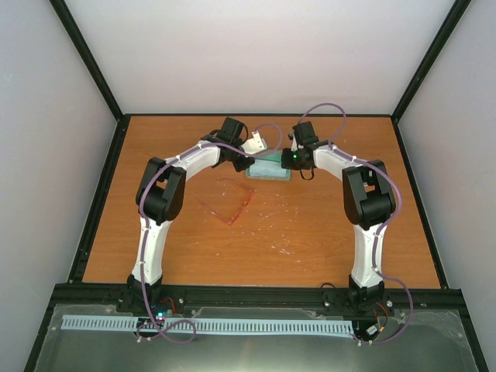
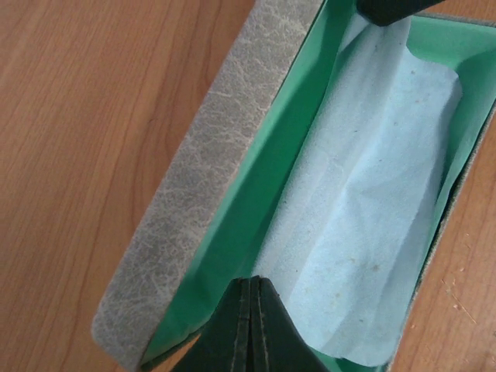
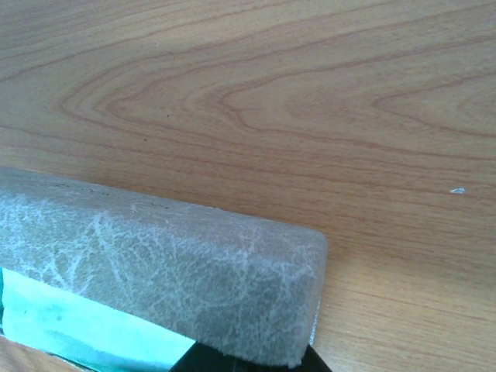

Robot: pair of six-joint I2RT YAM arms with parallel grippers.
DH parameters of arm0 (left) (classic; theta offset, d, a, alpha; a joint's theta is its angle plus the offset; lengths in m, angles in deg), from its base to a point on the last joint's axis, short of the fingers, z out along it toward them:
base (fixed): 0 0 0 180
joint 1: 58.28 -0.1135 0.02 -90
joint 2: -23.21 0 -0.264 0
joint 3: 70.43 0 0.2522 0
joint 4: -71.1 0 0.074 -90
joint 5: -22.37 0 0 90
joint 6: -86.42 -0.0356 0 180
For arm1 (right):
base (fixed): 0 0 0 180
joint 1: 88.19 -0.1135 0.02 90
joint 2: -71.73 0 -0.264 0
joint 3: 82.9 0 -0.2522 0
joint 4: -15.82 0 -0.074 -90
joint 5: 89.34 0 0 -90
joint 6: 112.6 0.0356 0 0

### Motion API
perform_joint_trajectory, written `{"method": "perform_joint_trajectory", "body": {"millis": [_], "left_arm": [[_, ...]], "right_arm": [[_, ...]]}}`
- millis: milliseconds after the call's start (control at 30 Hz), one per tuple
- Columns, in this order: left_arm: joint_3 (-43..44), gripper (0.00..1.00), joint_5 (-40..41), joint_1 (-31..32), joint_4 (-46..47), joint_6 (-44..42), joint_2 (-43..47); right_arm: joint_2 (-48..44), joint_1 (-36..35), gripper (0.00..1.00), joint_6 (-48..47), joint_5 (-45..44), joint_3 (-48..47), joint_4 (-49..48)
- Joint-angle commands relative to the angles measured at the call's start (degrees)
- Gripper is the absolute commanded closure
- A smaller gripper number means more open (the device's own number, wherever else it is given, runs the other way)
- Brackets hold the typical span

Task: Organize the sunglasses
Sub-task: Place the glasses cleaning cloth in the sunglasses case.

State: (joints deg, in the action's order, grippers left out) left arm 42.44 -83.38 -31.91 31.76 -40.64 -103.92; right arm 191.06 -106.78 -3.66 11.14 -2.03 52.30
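Note:
The sunglasses (image 1: pixel 229 202), a thin red-pink frame, lie unfolded on the table in front of the arms, apart from both grippers. The grey case (image 1: pixel 269 167) lies open behind them. Its green lining (image 2: pixel 256 194) and a light blue cloth (image 2: pixel 372 201) inside show in the left wrist view. My left gripper (image 2: pixel 256 284) is shut on the cloth's edge, with its tip inside the case's near end. My right gripper (image 1: pixel 294 160) is at the case's right end. Its fingers look closed under the grey lid (image 3: pixel 170 267), which hides their tips.
The wooden table (image 1: pixel 325 225) has small white specks near its middle. Black frame rails run along its edges, and grey walls stand behind and beside it. A white bracket on my left gripper shows just behind the case.

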Motion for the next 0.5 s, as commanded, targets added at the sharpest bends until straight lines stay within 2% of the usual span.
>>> {"method": "perform_joint_trajectory", "body": {"millis": [0, 233, 467], "left_arm": [[0.2, 0.99, 0.0, -0.7, 2.3, 0.0, -0.9], [-0.8, 0.99, -0.4, -0.7, 1.9, -0.2, -1.0], [-2.2, 0.86, -0.3, -0.7, 0.9, 0.6, -0.7]], "right_arm": [[0.2, -0.7, 0.97, 0.5, -1.6, 0.0, -1.4], [0.0, -0.9, 0.97, 0.7, -2.1, 0.8, -1.6], [0.1, -1.1, 0.95, 1.1, -2.9, 0.7, -2.0]]}}
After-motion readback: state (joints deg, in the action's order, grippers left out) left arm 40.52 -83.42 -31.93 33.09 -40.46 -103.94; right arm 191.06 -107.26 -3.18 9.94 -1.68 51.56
